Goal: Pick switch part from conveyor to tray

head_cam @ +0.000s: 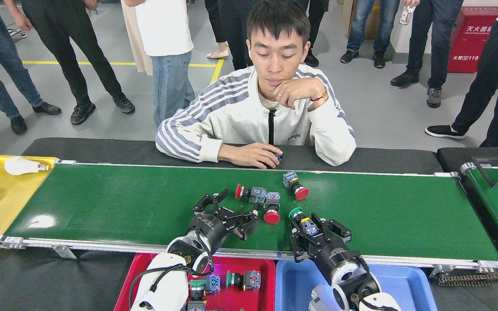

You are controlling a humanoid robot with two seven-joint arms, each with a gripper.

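Several switch parts lie on the green conveyor [115, 207]: three red-capped ones [249, 193], [271, 210], [295, 186] in a loose cluster and a green-capped one [301, 219] just in front of them. My left gripper [237, 204] is open above the belt, its fingers right beside the left of the red-capped cluster. My right gripper [317, 230] is open, with the green-capped switch part lying between its fingers at their left side. The red tray [143, 276] below the belt's near rail holds several switch parts.
A blue tray [409, 285] sits right of the red one. A yellow tray [2, 207] with white bulbs lies at the belt's left end. A person leans on the far edge, one hand [251, 155] at the rail. A second green belt [497, 203] shows at right.
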